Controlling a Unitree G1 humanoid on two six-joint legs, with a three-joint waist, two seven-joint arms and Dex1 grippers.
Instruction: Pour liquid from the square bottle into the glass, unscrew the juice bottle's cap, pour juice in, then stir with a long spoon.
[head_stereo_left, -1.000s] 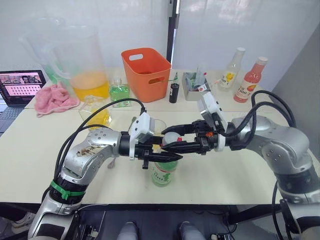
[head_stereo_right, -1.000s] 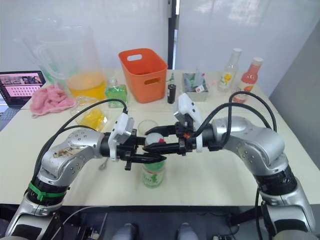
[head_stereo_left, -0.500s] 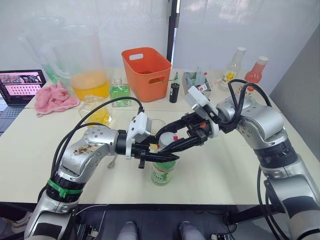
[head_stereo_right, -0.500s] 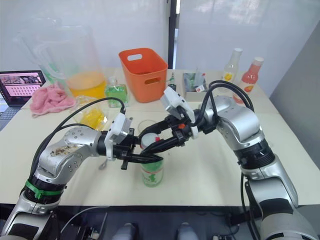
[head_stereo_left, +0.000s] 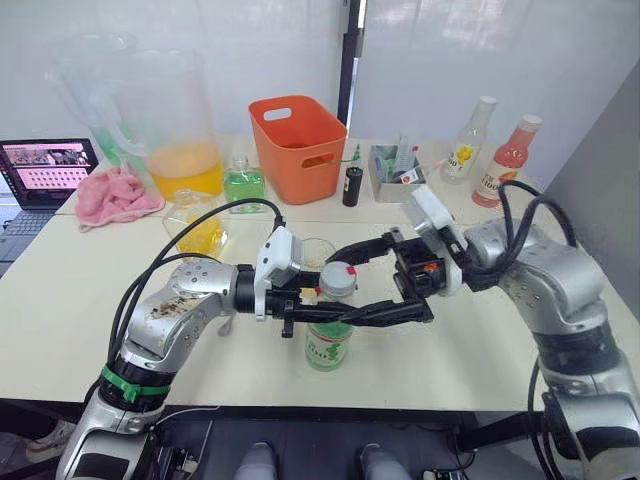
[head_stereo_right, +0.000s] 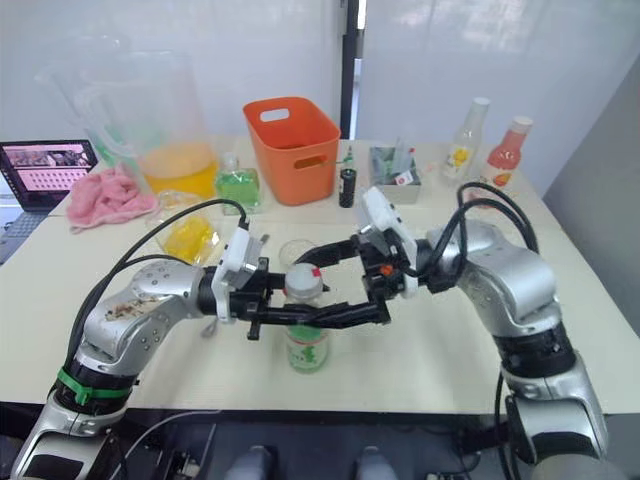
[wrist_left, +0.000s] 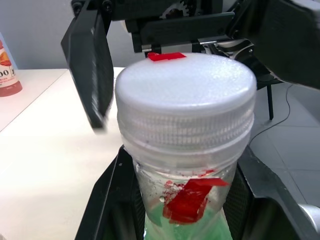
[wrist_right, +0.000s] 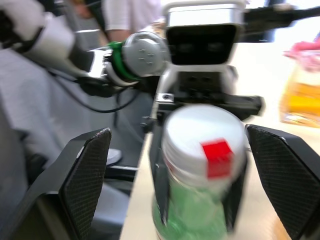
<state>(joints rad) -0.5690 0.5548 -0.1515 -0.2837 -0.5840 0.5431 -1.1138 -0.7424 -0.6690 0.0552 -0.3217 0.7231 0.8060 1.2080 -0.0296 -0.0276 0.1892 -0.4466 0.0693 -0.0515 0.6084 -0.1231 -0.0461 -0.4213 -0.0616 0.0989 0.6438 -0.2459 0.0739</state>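
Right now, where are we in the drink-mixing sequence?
Mid-job, at the uncapping step. The left gripper holds the juice bottle by its neck, and the white cap is still on. The right gripper is open, its fingers either side of the cap without touching it. Whether the glass already holds liquid from the square bottle cannot be told. Left: unscrewing, pouring juice, stirring.

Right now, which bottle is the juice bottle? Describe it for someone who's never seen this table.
Start at the orange bin toward the back of the table, then come to the near edge. The juice bottle stands there between both arms, neck held in the left gripper. It alone has a green-and-white label, pale green liquid and a red-tagged white cap.
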